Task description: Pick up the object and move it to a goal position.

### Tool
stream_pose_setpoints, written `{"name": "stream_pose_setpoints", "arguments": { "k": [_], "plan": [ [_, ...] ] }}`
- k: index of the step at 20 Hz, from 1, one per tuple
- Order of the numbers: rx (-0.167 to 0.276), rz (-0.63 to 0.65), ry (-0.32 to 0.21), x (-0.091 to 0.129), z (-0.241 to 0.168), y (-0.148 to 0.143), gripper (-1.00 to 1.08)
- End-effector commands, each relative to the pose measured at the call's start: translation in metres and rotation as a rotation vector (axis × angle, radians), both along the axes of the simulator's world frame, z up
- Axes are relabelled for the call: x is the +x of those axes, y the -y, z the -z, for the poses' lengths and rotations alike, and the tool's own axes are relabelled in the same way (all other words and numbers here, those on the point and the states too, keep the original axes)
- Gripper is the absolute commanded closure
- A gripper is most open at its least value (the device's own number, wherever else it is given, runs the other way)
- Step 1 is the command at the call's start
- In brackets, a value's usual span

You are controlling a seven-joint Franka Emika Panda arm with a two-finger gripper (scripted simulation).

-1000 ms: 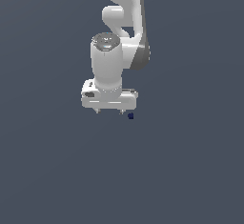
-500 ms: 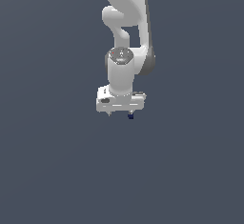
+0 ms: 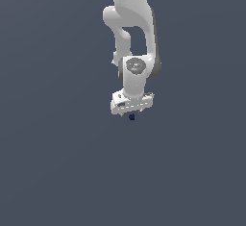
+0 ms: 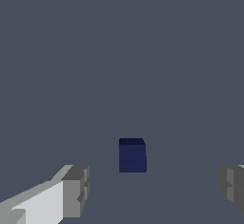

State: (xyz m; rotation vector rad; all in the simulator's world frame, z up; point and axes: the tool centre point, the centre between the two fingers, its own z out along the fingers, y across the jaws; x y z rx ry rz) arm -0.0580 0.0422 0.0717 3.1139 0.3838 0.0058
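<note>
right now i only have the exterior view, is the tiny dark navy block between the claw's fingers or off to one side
Observer: In the wrist view the tiny dark navy-blue block sits between the two grey fingertips, with clear gaps on both sides.
Operator: so nothing touching it yet
Observer: Right, the white claw is open, neither pad contacts the block.
Operator: is it square to the fingers
Observer: Its faces look roughly parallel to the pads, no obvious twist.
</note>
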Motion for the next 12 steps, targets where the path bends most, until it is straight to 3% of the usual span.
{"name": "stream_pose_setpoints", "arguments": {
  "k": [1,12],
  "plan": [
    [0.003,-0.018,-0.003,-0.006,0.006,-0.005,-0.92],
    [0.003,-0.022,-0.004,-0.008,0.022,-0.007,-0.92]
  ]
}}
